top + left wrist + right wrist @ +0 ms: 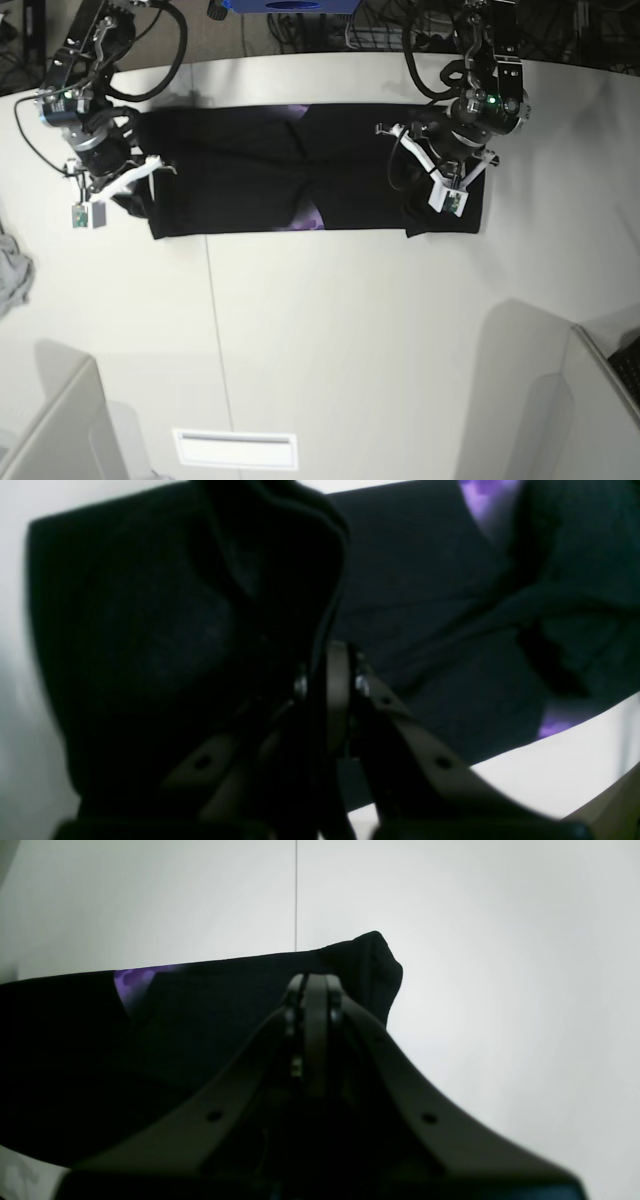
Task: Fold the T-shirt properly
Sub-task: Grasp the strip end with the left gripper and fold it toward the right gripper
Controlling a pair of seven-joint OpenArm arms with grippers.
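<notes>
The black T-shirt (250,180) lies as a long folded band across the far half of the white table (330,320), with a bit of purple print (310,215) showing at its front edge. My left gripper (432,205) is at the band's right end. In the left wrist view it (330,660) is shut on a raised fold of the T-shirt (425,605). My right gripper (130,195) is at the band's left end. In the right wrist view it (315,990) is shut above the end of the T-shirt (200,1005), well off the table.
A small light-grey cloth (12,270) lies at the table's left edge. A table seam (215,320) runs toward the front. A white label (235,448) sits near the front edge. Cables and a blue object (290,5) are behind the table. Grey panels stand at the front corners.
</notes>
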